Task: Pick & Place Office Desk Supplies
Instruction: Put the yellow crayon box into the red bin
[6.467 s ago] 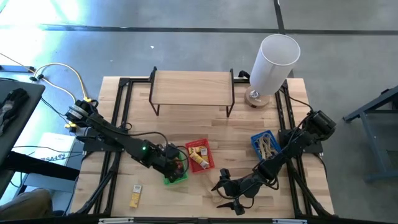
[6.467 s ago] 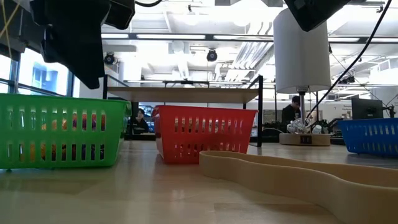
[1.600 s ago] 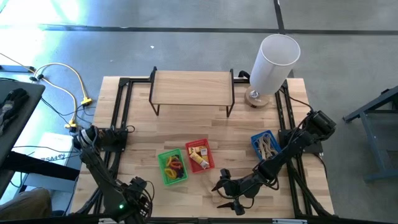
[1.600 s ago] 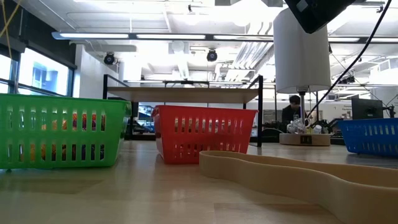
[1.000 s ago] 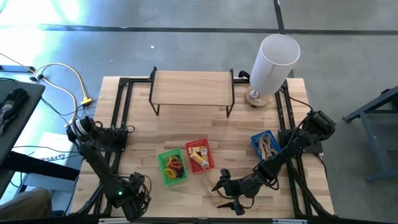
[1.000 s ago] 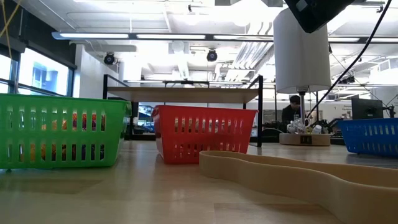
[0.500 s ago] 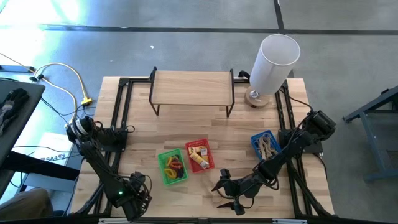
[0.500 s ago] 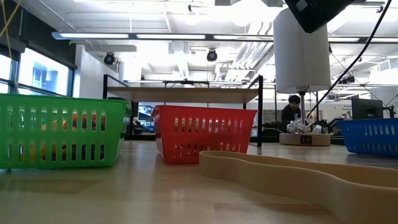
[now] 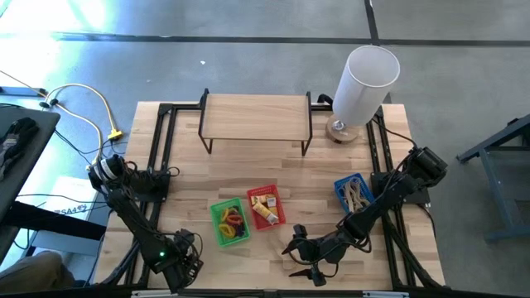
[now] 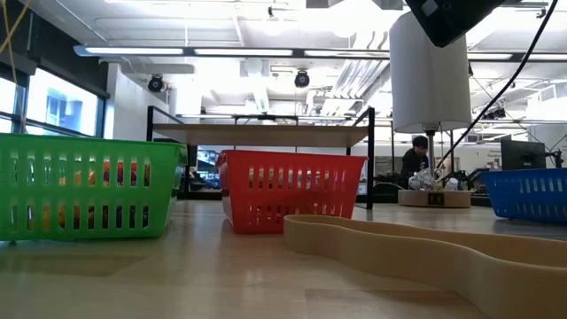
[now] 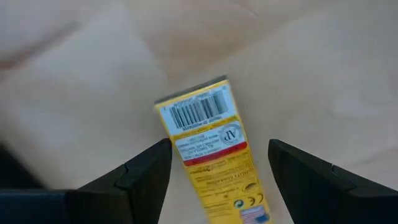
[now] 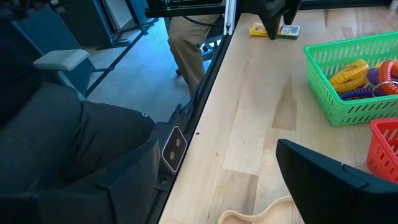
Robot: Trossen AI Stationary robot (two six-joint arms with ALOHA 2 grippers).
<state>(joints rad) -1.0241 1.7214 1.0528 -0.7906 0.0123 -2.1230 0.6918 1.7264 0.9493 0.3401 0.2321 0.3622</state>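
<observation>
A yellow packet [image 11: 208, 143] with a barcode lies flat on the wood near the table's front left corner. My left gripper [image 11: 219, 149] points down over it, open, one finger on either side and clear of it; the right wrist view shows this gripper [image 12: 277, 18] above the packet [image 12: 273, 31]. My right gripper [image 9: 302, 257] waits open near the front edge, over a tan rubber band [image 10: 425, 248] that lies flat. A green basket [image 9: 229, 223] holds coloured rings, a red basket [image 9: 266, 207] packets, a blue basket [image 9: 354, 192] rubber bands.
A wooden shelf [image 9: 255, 116] stands at the back and a tall white cylinder [image 9: 364, 83] at the back right. Black rails run along both table sides. A person's legs [image 12: 186, 43] show beyond the table's left edge.
</observation>
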